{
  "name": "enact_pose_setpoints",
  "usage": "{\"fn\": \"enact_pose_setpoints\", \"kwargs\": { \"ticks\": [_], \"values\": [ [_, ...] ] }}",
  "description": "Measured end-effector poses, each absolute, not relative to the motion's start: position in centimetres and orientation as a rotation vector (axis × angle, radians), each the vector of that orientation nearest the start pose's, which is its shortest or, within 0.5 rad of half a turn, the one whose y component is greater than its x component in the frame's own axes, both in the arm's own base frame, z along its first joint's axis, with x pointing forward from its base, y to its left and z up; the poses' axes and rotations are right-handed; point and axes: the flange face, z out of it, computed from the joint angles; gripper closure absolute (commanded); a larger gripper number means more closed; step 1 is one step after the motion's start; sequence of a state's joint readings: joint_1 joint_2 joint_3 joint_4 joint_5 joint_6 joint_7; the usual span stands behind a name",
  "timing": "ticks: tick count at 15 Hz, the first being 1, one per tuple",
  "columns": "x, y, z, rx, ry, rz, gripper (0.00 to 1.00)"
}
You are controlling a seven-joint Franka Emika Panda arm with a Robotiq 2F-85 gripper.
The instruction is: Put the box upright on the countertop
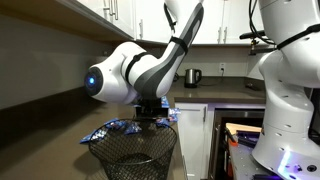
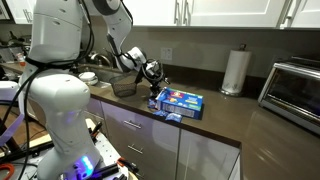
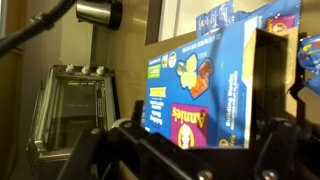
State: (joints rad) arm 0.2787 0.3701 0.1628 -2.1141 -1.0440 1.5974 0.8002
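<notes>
1. Placement: the flat rectangular blue cardboard box (image 2: 180, 102) with white, red and yellow print stands on its long narrow edge on the dark grey-brown counter (image 2: 235, 128). It is near the front edge and well apart from the silver toaster oven (image 2: 296, 84).
2. The robot's black claw (image 2: 152, 85) is at the box's end nearest the black wire-mesh basket (image 2: 125, 86). In the wrist view one finger (image 3: 270, 80) overlaps the printed face and the claw is spread, but I cannot tell whether it is pinching the box.
3. Best approach, as I judge it: grip that near end firmly, then pivot the box about its far edge, keeping that edge on the counter.
4. Risk: the smooth counter may let the pivot edge slide, so rotate slowly and release only once the box stands square.
</notes>
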Motion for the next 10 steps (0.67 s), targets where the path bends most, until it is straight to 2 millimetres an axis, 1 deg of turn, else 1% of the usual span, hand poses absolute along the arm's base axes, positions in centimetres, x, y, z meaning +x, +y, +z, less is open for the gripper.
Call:
{"fn": "enact_pose_setpoints", "kwargs": {
  "ticks": [5,10],
  "values": [
    [50.9,12.2,24.6,1.914,0.205,-0.079,0.0],
    [51.6,10.4,24.6,1.897,0.193,-0.08,0.0]
  ]
}}
